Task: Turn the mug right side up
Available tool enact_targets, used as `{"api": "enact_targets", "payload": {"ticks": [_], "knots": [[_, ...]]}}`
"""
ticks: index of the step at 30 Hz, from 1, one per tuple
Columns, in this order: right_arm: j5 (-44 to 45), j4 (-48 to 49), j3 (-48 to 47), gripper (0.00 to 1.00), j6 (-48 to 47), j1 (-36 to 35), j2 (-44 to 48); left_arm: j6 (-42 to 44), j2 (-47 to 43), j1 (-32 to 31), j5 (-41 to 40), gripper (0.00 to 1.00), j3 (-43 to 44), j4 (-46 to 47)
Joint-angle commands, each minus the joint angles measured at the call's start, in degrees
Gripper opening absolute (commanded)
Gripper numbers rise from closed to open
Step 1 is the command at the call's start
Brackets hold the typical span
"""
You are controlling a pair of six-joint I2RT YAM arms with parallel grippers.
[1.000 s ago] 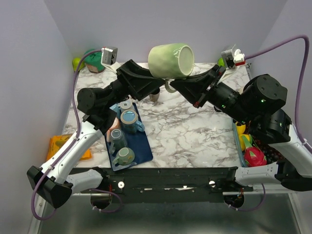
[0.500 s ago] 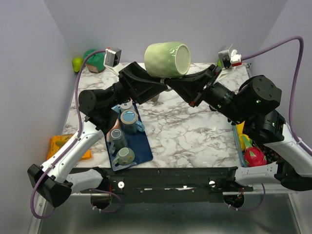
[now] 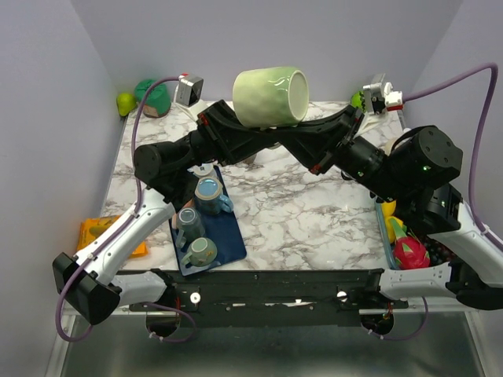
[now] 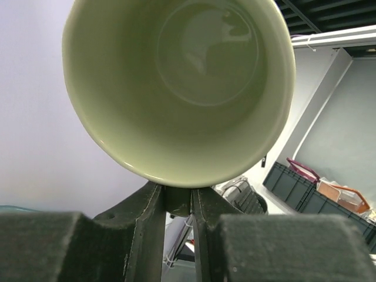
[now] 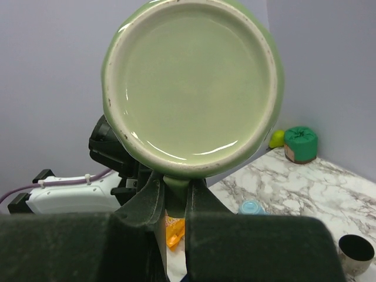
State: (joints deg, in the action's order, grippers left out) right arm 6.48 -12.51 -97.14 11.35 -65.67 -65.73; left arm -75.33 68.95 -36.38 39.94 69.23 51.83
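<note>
The pale green mug (image 3: 267, 96) hangs in the air above the back of the marble table (image 3: 314, 212), lying on its side. Its open mouth faces the left wrist camera (image 4: 176, 88). Its white-rimmed base faces the right wrist camera (image 5: 191, 82). My left gripper (image 3: 263, 138) reaches in from the left under the mug and is shut on its handle (image 4: 177, 200). My right gripper (image 3: 284, 140) reaches in from the right and is also shut on the handle (image 5: 176, 188). The handle points down between the two grippers.
A blue tray (image 3: 229, 245) with several small cups lies at the front left. An orange packet (image 3: 94, 232) lies at the table's left edge. A green jar (image 3: 154, 94) and a lime fruit (image 3: 126, 102) stand at the back left. A bin of toy fruit (image 3: 409, 251) is at the right. A dark cup (image 5: 356, 252) stands under the mug.
The mug has shifted slightly left and stays on its side. The left gripper has shifted a little under it and shut on the handle; the right one is still holding the handle.
</note>
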Motion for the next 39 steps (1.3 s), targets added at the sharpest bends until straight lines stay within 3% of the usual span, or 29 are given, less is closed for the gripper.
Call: {"api": "enact_targets", "payload": {"ticks": [1, 4, 6, 9, 12, 13, 15, 16, 18, 26, 31, 39], "knots": [[-2.44, 4.08, 0.81, 0.01, -1.34, -0.16, 1.22, -2.10, 0.22, -0.45, 1.28, 0.07, 1.26, 3.62], [-1.48, 3.81, 1.69, 0.01, -1.16, -0.07, 1.14, -2.63, 0.75, -0.62, 1.01, 0.15, 1.52, 5.20], [-0.25, 3.46, 2.13, 0.01, -1.16, -0.16, 1.05, -2.80, 1.01, -0.62, 0.93, 0.01, 1.78, 5.73], [6.60, 1.18, 3.18, 0.01, -0.19, -0.16, 0.96, -1.23, 0.84, -0.62, 0.23, 0.00, 1.87, 4.07], [14.25, -1.46, 5.90, 0.22, 1.30, -0.16, 2.10, 6.66, -0.65, -0.62, -1.62, 0.00, 3.01, -7.85], [17.39, -2.77, 6.70, 0.44, 2.26, -0.07, 2.45, 9.21, -1.09, -0.62, -3.28, 0.00, 3.45, -15.63], [20.31, -3.83, 10.12, 0.57, 3.49, -0.16, 4.47, 15.46, -1.97, -0.62, -4.87, 0.00, 4.76, -21.66], [22.59, -4.88, 11.35, 0.69, 5.07, -0.16, 5.26, 17.13, -2.06, -0.53, -6.09, 0.00, 5.21, -26.39], [25.06, -5.94, 14.15, 0.76, 6.48, -0.07, 7.62, 21.70, -1.89, -0.62, -7.42, 0.00, 7.13, -30.81], [39.21, -21.56, 19.54, 0.81, 22.55, -0.07, 13.35, 35.23, 2.76, -0.88, -14.27, 0.00, 9.61, -49.36], [42.04, -33.17, 20.24, 0.81, 32.14, -0.16, 15.37, 43.68, 6.54, -3.52, -25.86, 0.00, 9.52, -57.00], [42.12, -42.14, 19.72, 0.81, 37.07, -0.07, 16.61, 52.73, 17.96, -8.79, -47.22, 0.00, 12.24, -59.92]]}}
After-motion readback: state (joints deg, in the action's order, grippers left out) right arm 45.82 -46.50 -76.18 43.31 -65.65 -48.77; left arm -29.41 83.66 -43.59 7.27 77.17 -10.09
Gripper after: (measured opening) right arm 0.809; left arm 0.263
